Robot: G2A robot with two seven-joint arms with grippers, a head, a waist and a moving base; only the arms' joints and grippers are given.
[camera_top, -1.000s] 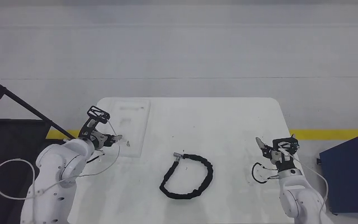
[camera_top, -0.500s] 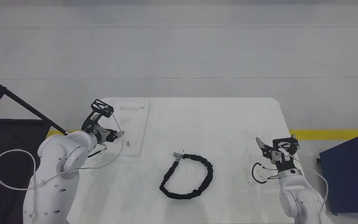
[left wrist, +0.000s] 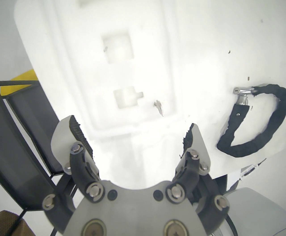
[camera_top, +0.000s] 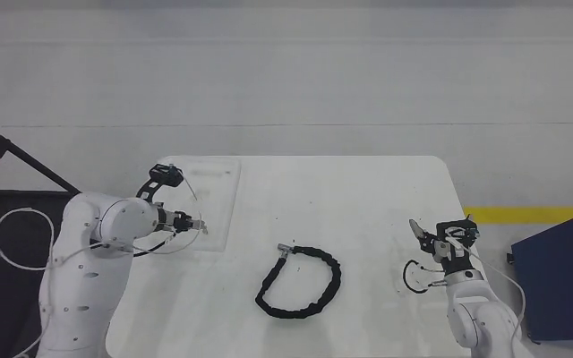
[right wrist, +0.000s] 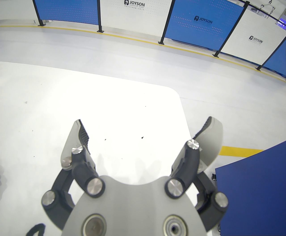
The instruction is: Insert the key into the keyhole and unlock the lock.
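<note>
1. Top view: white surface (camera_top: 358, 192) with rounded corners, standing on a grey floor (camera_top: 286, 72). A yellow line (camera_top: 519, 215) runs on the floor off the surface's side, past the right end effector (camera_top: 440, 229).
2. Right wrist view: blue and white partition panels (right wrist: 67, 11) on black posts ring the room, with the yellow line (right wrist: 134, 41) along their base. A blue box (right wrist: 252, 183) sits just beside the right end effector (right wrist: 144, 121), off the surface.
3. Right end effector: jaws spread wide and empty, hanging over the surface's corner, well apart from the lock.
4. Left end effector (left wrist: 131, 125): jaws spread wide, gripping nothing, over the near edge of a white foam tray (left wrist: 73, 73).
5. Key (left wrist: 159, 106): small and metal, lying flat on the tray just ahead of the left end effector and apart from both fingertips, closer to the fingertip on the lock side.
6. The tray has a square recess (left wrist: 118, 48) farther out and a notched recess (left wrist: 126, 98) just beside the key. The tray's near rim lies between the left end effector and the key.
7. Lock (camera_top: 304, 277): a black-sleeved chain curled into an open loop mid-surface, between the two end effectors and nearer the left one.
8. Keyhole (left wrist: 236, 90): in the end of the metal cylinder at the loop's end, facing the tray side and off to the side of the left end effector.
9. A black frame (left wrist: 24, 134) stands off the surface edge beside the left end effector (camera_top: 190, 222).
</note>
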